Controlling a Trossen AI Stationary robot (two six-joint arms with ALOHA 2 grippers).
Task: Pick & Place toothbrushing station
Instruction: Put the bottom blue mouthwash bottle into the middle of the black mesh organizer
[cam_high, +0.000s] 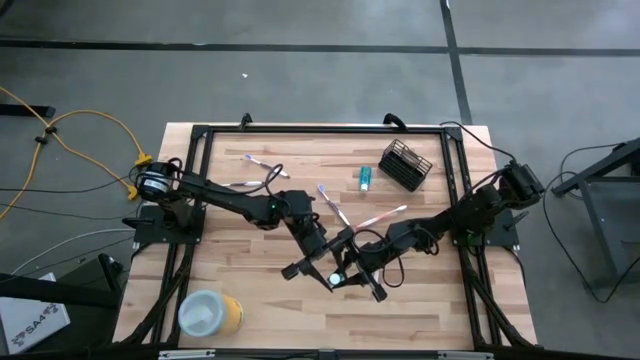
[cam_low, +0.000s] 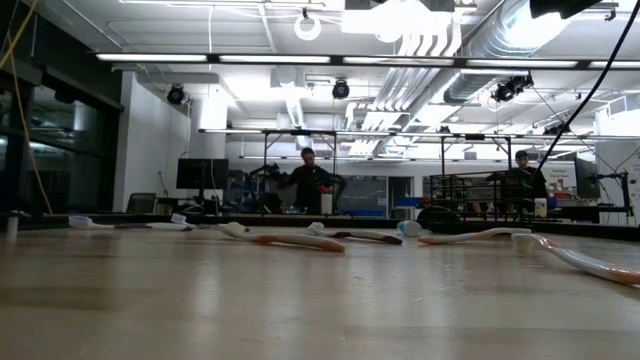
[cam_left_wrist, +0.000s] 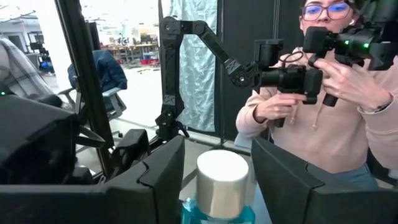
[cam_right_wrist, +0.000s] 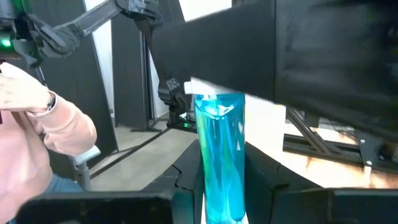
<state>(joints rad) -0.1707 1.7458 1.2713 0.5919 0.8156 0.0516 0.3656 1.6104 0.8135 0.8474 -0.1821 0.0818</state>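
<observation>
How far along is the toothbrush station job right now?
Barely started. The mesh holder lies empty on its side. In hand: one blue tube, gripped by the right tool at table centre. Left: the other tube and the scattered toothbrushes.

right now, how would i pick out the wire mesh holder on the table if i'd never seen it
Start at the wooden table and go to its far right corner, away from the two grippers meeting in the middle. The black wire mesh holder sits there, skewed to the table edge, with a small blue tube lying just left of it. It is the only boxy, see-through thing; the toothbrushes are thin pale sticks.
</observation>
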